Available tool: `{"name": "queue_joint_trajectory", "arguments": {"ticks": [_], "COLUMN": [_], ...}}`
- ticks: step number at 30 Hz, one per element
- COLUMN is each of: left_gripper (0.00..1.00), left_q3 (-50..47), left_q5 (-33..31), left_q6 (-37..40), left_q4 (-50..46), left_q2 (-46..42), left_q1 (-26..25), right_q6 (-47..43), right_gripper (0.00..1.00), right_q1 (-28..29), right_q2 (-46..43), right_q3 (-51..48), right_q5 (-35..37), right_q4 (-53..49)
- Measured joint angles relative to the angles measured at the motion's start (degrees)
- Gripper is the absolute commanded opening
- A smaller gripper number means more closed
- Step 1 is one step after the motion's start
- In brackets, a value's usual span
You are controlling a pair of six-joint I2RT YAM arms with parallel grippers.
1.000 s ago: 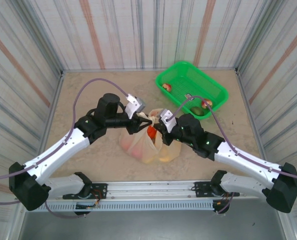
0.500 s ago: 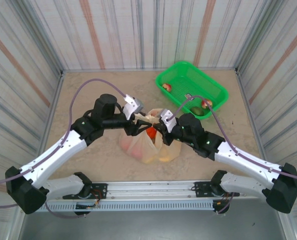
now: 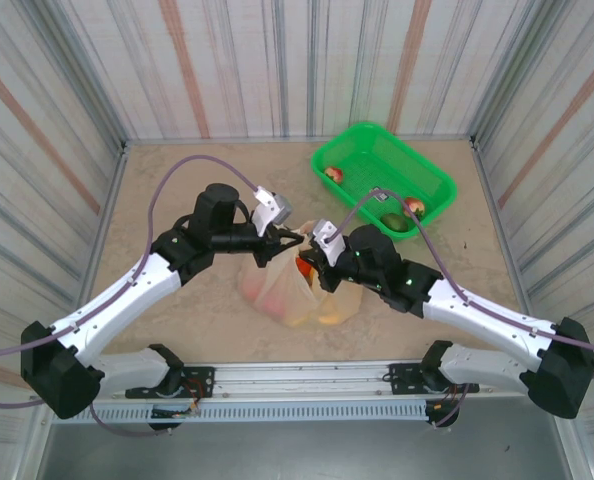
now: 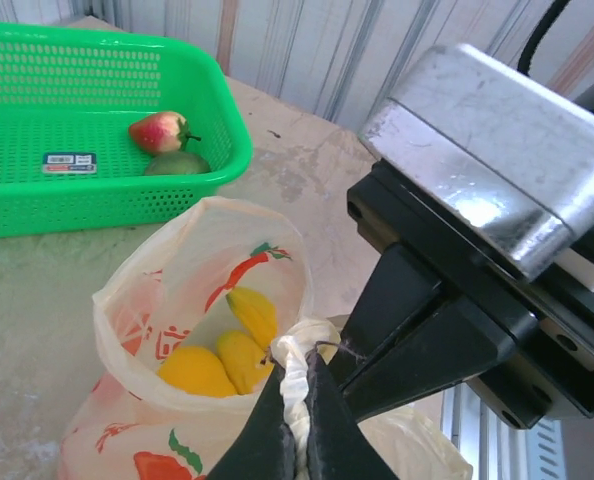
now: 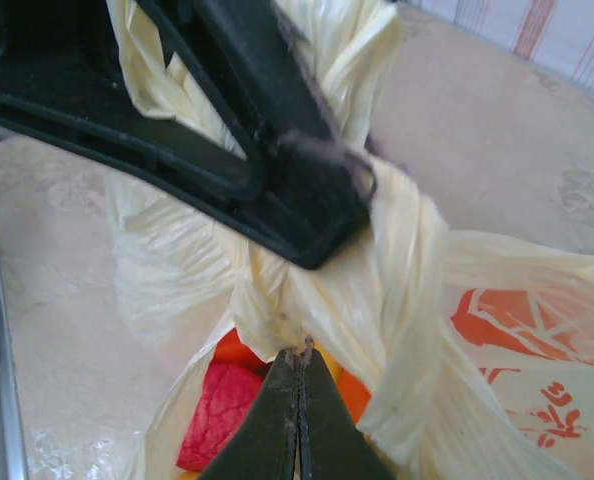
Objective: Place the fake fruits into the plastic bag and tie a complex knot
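Note:
The cream plastic bag sits at the table's middle with fake fruits inside: yellow ones and a red one show through its mouth. Both grippers meet over the bag's top. My left gripper is shut on a bunched cream handle. My right gripper is shut, its tips empty just under the twisted handles. The left gripper's black finger lies across that twist. From above, the left gripper and the right gripper almost touch.
A green plastic basket stands at the back right, holding two red-green apples and a dark green fruit. Corrugated walls close in the table on three sides. Bare table lies to the left of the bag.
The left gripper opened, then shut on the bag's handle. The right gripper and its arm shifted slightly left, staying shut at the bag's top.

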Motion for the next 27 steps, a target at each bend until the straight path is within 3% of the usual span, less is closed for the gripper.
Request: {"name": "queue_joint_trajectory", "arguments": {"ticks": [2,5,10,13,19,27], "left_gripper": [0.0,0.0,0.0,0.0,0.0,0.0], "left_q3": [-0.02,-0.33,-3.69,-5.55,-7.13,-7.45], "left_q5": [0.66,0.81,0.98,1.92,4.48,5.92], "left_q6": [0.66,1.88,2.99,3.26,3.89,4.79], "left_q4": [0.2,0.7,4.09,6.25,8.39,9.18], "left_q2": [0.0,-0.55,-3.06,-4.09,-4.44,-5.03], "left_q1": [0.0,0.37,1.27,1.53,1.88,1.88], "right_q6": [-0.37,-1.81,-4.94,-9.11,-19.56,-29.99], "right_gripper": [0.27,0.36,0.35,0.38,0.46,0.4], "right_q1": [-0.33,-2.71,-13.75,-17.49,-17.59,-16.17], "right_q2": [0.13,-0.72,-5.75,-6.16,0.87,6.19], "right_q3": [1.7,6.43,16.74,22.53,25.51,24.13], "right_q5": [-1.38,-6.8,-21.57,-26.51,-32.92,-33.29], "right_q4": [-2.27,-8.76,-20.06,-25.44,-33.86,-35.5]}}
